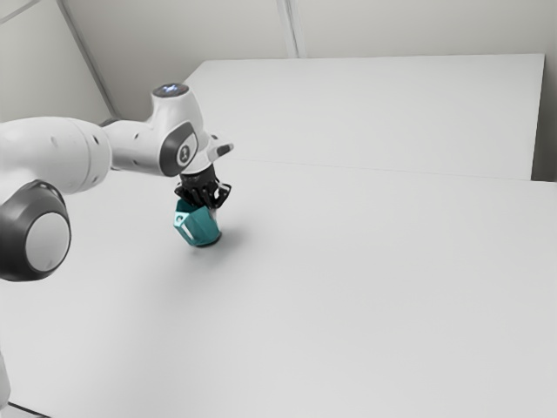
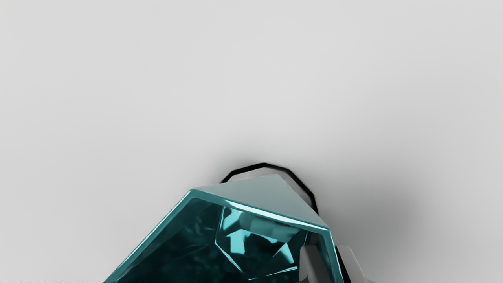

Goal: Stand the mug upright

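1. Mug (image 1: 196, 228) is on the desk (image 1: 374, 287) around 9 o'clock in the exterior view, mouth leaning toward 11. Looks partway there imo: levelling and letting go remain.
2. Hand (image 2: 332, 253) is clamped on its wall.
3. Inside the mug: one finger (image 2: 307, 261), no contents I can spot.

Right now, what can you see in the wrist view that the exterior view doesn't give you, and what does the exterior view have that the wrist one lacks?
Wrist view: down into the hollow of the mug, with one finger inside its wall and the other finger outside, pinching it.

Exterior view: the white arm reaching in, and the room wall beyond.

Both: the teal mug, its dark-edged base, the pale table and a soft shadow.
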Tool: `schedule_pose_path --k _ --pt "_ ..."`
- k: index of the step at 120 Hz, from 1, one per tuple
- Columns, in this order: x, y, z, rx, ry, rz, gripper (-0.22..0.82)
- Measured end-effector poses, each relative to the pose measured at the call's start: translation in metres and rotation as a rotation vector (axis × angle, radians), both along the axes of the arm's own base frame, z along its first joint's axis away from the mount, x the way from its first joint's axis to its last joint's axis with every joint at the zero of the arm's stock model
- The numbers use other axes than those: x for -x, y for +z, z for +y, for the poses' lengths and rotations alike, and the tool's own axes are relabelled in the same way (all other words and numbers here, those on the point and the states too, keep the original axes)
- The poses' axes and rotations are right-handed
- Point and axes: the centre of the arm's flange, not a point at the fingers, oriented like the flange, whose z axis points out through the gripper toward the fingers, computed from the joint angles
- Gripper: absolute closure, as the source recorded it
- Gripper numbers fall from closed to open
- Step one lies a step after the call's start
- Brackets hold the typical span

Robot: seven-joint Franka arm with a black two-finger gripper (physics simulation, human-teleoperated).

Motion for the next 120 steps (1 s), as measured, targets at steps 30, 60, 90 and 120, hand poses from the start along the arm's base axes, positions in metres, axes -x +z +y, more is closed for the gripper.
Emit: schedule_pose_path --k 30,60,90,120 --pt "0.000 -0.005 -0.003 0.006 0.020 0.005 0.50" --pt "-0.006 0.016 -0.008 0.010 0.020 -0.034 0.17" --pt "-0.006 0.050 -0.010 0.020 0.023 -0.083 0.07" --pt "0.043 0.193 -0.004 0.081 0.008 -0.178 0.03"
